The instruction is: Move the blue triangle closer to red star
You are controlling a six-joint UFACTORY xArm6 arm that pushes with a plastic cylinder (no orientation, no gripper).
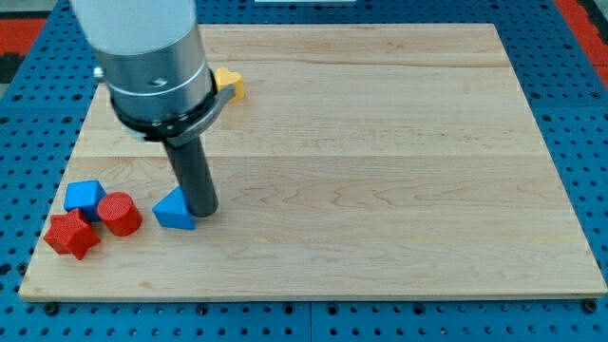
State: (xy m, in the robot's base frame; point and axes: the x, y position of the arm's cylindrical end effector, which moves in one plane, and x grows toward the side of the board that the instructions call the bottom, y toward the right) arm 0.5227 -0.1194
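The blue triangle [173, 210] lies on the wooden board near the view's bottom left. My tip [202, 210] stands right against its right side, touching it. The red star [71, 235] lies further to the view's left, near the board's bottom-left corner. A red cylinder [120, 214] sits between the star and the triangle, close to the triangle's left side.
A blue cube [85, 198] sits just above the red star, touching the red cylinder. A yellow block [228, 85] is partly hidden behind the arm's body [152, 57] near the view's top left. The board [380, 161] rests on a blue perforated table.
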